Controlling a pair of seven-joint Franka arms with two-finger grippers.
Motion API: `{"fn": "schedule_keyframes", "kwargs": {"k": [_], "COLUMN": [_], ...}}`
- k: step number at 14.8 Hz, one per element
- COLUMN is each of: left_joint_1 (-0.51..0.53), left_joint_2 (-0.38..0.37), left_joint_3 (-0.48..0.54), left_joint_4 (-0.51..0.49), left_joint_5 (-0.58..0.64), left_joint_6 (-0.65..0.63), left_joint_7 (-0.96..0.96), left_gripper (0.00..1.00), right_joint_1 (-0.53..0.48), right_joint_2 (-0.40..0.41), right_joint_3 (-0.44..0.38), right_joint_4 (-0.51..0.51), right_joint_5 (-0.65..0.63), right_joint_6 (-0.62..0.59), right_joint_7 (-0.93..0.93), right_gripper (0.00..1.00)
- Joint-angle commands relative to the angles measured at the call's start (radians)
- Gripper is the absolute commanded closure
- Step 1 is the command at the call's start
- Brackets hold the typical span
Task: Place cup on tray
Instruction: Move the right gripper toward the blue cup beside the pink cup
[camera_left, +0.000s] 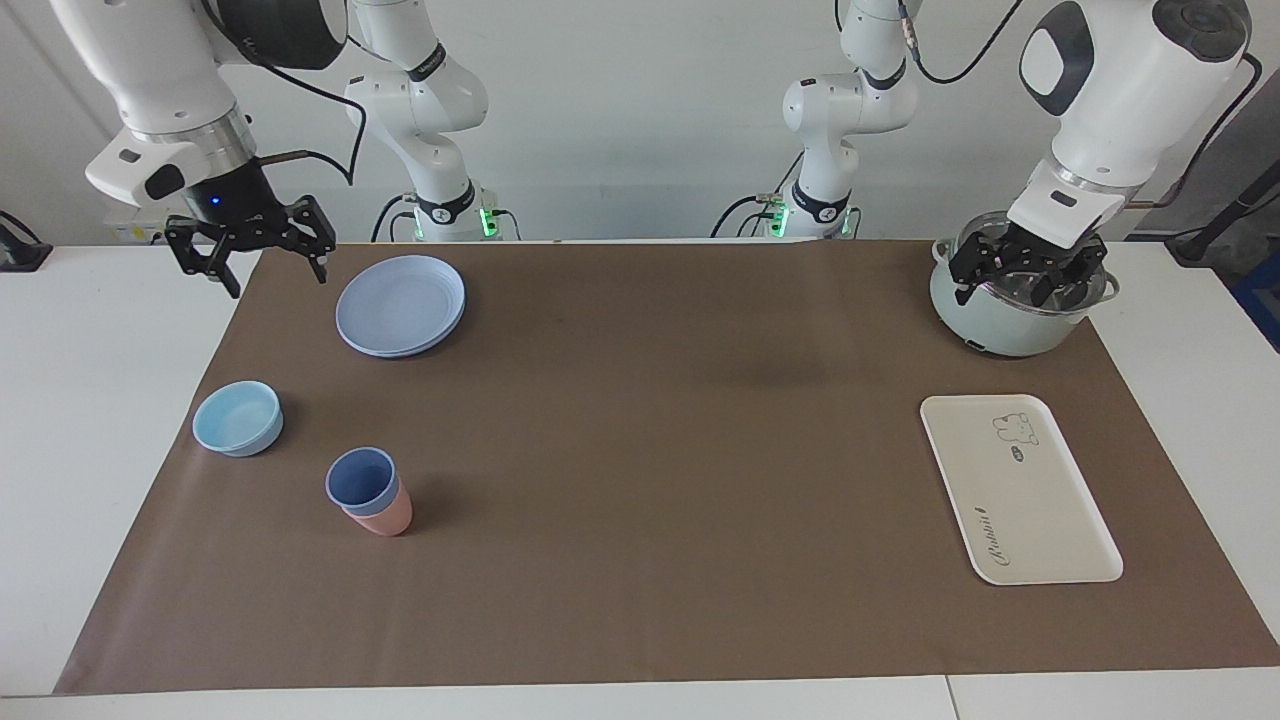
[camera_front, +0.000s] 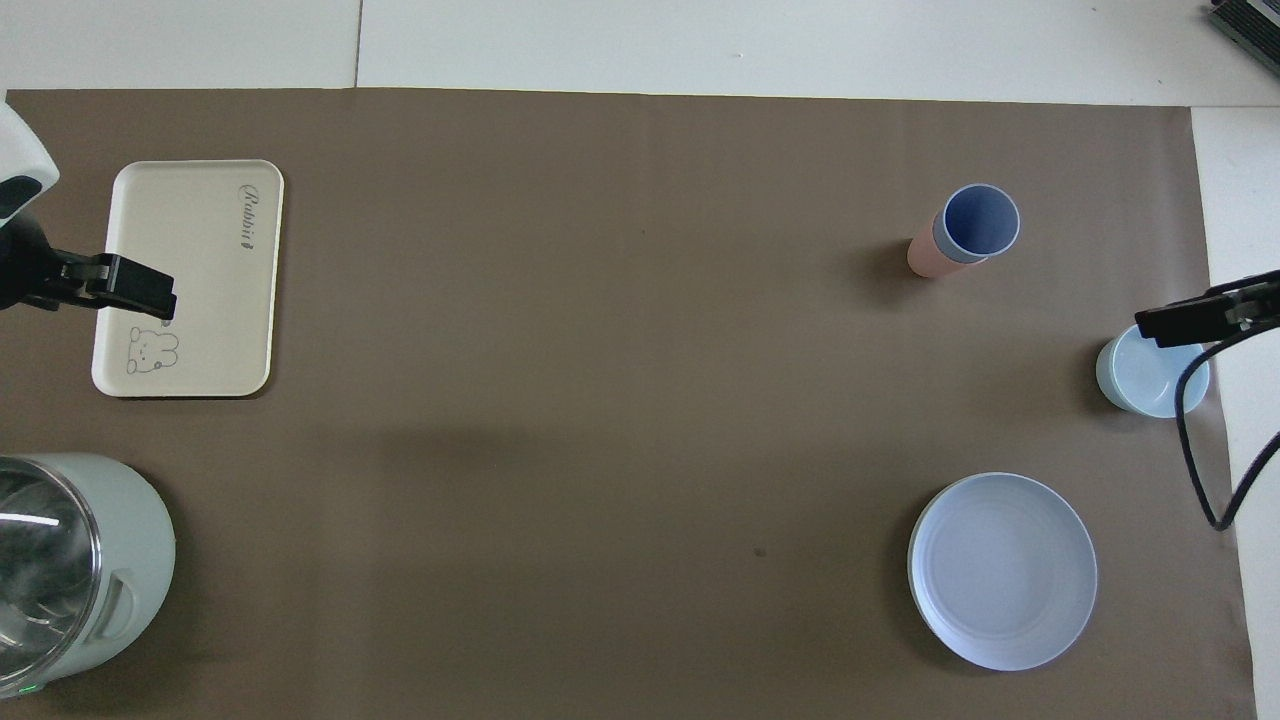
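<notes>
The periwinkle-blue cup (camera_left: 357, 477) (camera_front: 979, 220) stands upright, nested inside a salmon-pink cup (camera_left: 388, 517) (camera_front: 924, 256), toward the right arm's end of the table. The cream tray (camera_left: 1040, 520) (camera_front: 200, 300) with the bear drawing lies bare toward the left arm's end. My right gripper (camera_left: 277, 280) hangs open and holds nothing, over the mat's edge by the light-blue bowl and well apart from the cup. My left gripper (camera_left: 1018, 290) is open and hovers over the cream tray. In the overhead view one of its fingers (camera_front: 135, 290) overlaps the tray.
Stacked round blue plates (camera_left: 400, 304) (camera_front: 1002, 570) lie nearer to the robots than the cups. A light-blue bowl (camera_left: 238, 418) (camera_front: 1150, 385) sits beside the cups near the mat's edge. A pale green pot (camera_left: 1000, 325) (camera_front: 70, 570) stands nearer to the robots than the tray.
</notes>
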Motion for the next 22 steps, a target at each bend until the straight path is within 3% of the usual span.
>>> {"fn": "schedule_keyframes", "kwargs": {"k": [1,3,8,18,22], "left_joint_1": [0.009,0.009,0.009,0.009,0.009], "left_joint_2": [-0.030,-0.030,-0.030,-0.030,-0.030], "left_joint_3": [-0.005,-0.005,-0.005,-0.005,-0.005], "left_joint_4": [-0.035,-0.035,-0.035,-0.035,-0.035], "left_joint_5": [0.017,0.017,0.017,0.017,0.017], "left_joint_6": [0.010,0.010,0.010,0.010,0.010], "left_joint_7": [0.009,0.009,0.009,0.009,0.009], "left_gripper": [0.00,0.00,0.00,0.00,0.00], "right_joint_1": [-0.081,-0.104,-0.168,-0.236,-0.227], "right_joint_2": [0.016,0.033,0.235,0.470,0.501], "right_joint_3": [0.001,0.001,0.001,0.004,0.006], "right_joint_4": [-0.074,-0.129,-0.133,-0.101,-0.093], "right_joint_5": [0.111,0.182,0.554,1.035,1.098], "right_joint_6": [0.126,0.217,0.343,0.302,0.288], "right_joint_7": [-0.308,-0.463,-0.951,-1.382,-1.404], "right_gripper": [0.00,0.00,0.00,0.00,0.00]}}
